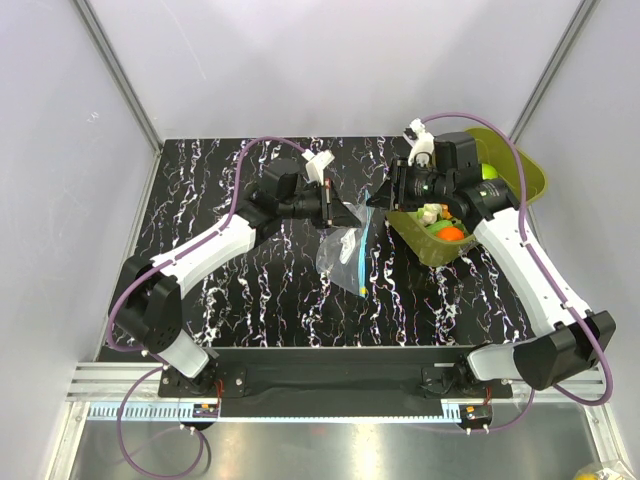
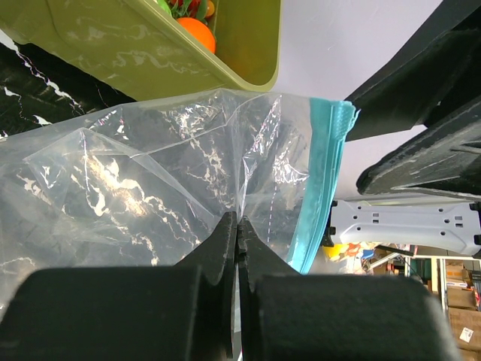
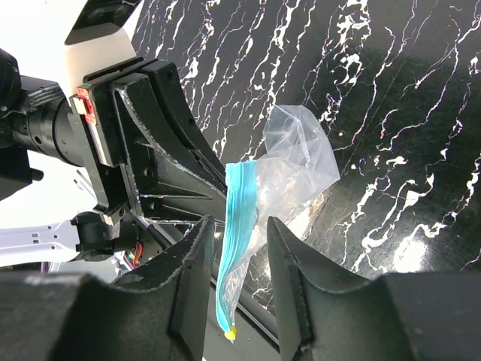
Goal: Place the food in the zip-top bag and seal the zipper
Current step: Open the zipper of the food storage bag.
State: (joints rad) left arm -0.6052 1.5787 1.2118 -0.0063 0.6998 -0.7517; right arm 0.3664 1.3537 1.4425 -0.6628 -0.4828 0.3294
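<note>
Hanging crumpled from the left gripper (image 2: 237, 223), the clear zip-top bag (image 1: 340, 250) sits near the middle of the black, white-veined table (image 1: 250, 300), between the two arms. The left gripper's jaws are pressed together on a fold of the bag's clear plastic, just beside the mouth edge. In the left wrist view the plastic spreads out from that pinch in wrinkled sheets. Whether the bag's lower end touches the table cannot be told.

The zipper (image 1: 360, 262), a light-blue strip, runs down the bag's right edge and ends in a small yellow tip at the bottom. Whether it is pressed closed cannot be told.

The right gripper (image 3: 240, 226) faces the left one from the other side of the bag. Its fingers (image 3: 197, 271) stand apart, and in the right wrist view the blue strip lies in the gap between them. No contact with either finger shows, and the gripper grasps nothing.

To the right of the bag, under the right arm, stands an olive-green tub (image 1: 530, 175). The food that can be seen lies inside it: an orange round fruit (image 1: 450, 233) near the tub's front corner, and a green apple (image 1: 490, 172) farther back. Other small pieces are partly hidden by the arm.
</note>
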